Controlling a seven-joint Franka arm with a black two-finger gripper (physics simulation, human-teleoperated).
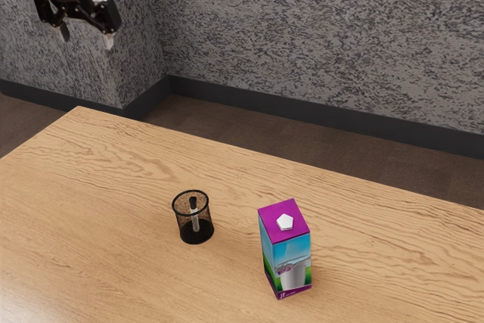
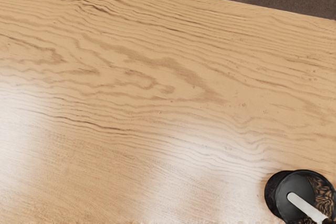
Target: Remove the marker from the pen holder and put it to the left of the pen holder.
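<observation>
Black mesh pen holder (image 1: 184,225), round-rimmed, slim marker (image 1: 195,219) inside, and a gripper (image 1: 86,36) spread wide.

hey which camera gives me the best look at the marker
The exterior view: it shows the marker end to end, black cap up, inside the holder. The wrist view catches its white body near a corner.

Exterior view: pen holder (image 1: 184,222) on table (image 1: 106,225), lower left of centre; marker (image 1: 194,215) inside, apparently leaning. Carton (image 1: 286,255) on table, near holder, lower right of centre. Wrist view: holder, lower right corner.
</observation>
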